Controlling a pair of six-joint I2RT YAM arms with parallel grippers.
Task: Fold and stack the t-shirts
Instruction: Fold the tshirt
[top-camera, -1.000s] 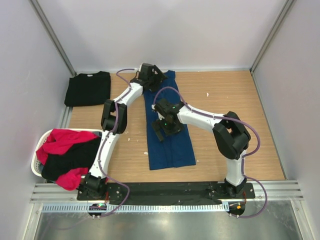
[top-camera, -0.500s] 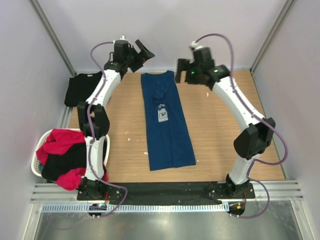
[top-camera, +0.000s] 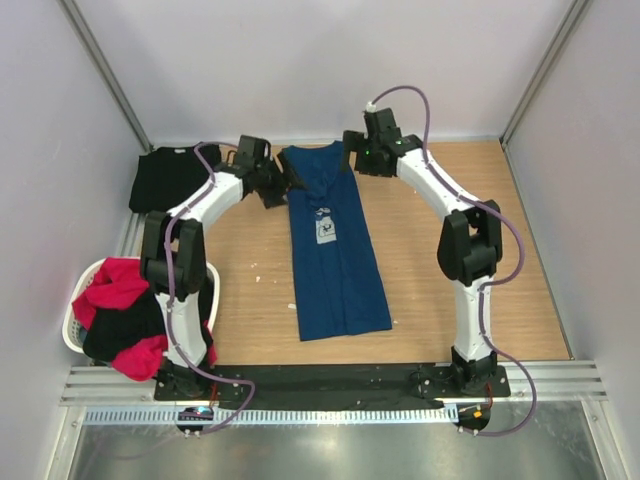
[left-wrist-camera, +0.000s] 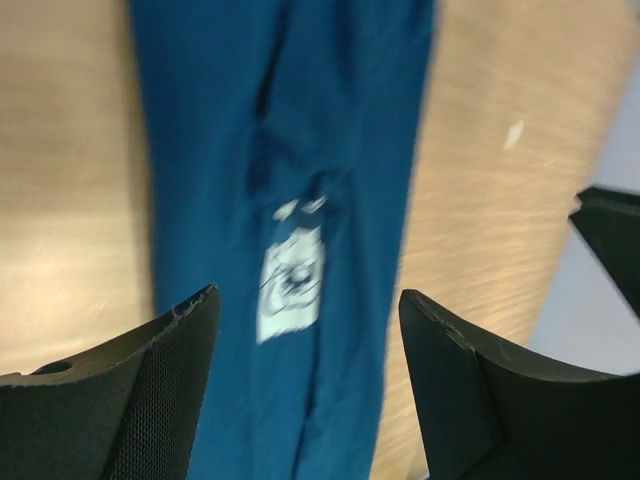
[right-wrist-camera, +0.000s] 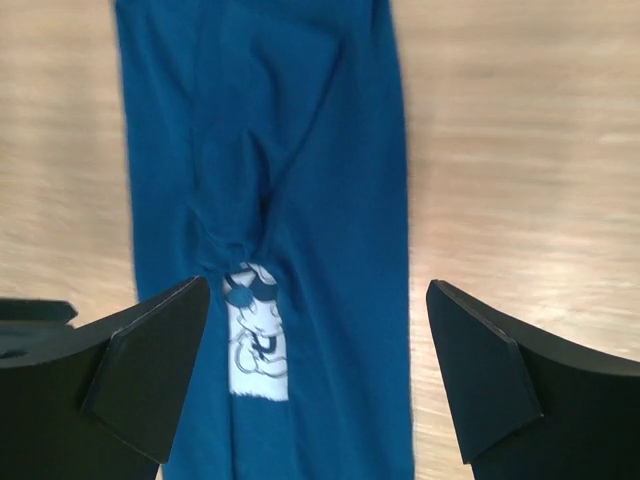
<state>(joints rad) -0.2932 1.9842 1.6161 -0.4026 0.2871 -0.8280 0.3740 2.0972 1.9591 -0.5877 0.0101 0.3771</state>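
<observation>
A navy blue t-shirt (top-camera: 335, 270) lies folded into a long narrow strip down the middle of the table, its pale cartoon print (top-camera: 325, 228) facing up. My left gripper (top-camera: 279, 188) hovers open just left of the strip's far end. My right gripper (top-camera: 352, 151) hovers open at the strip's far right corner. In the left wrist view the shirt (left-wrist-camera: 290, 150) and print (left-wrist-camera: 290, 285) show beyond my open left gripper (left-wrist-camera: 308, 295), with nothing held. In the right wrist view the shirt (right-wrist-camera: 330, 150) lies below my open, empty right gripper (right-wrist-camera: 318, 283). A folded black t-shirt (top-camera: 176, 177) rests at the back left.
A white basket (top-camera: 72, 325) at the near left edge holds red (top-camera: 120, 282) and black (top-camera: 125, 325) t-shirts in a heap. Walls close in the table on three sides. Bare wood (top-camera: 460, 260) lies to the right of the blue strip.
Both arms swung from the shirt up to the back wall, then dropped toward the far end of the blue shirt. The left jaws have narrowed slightly.
</observation>
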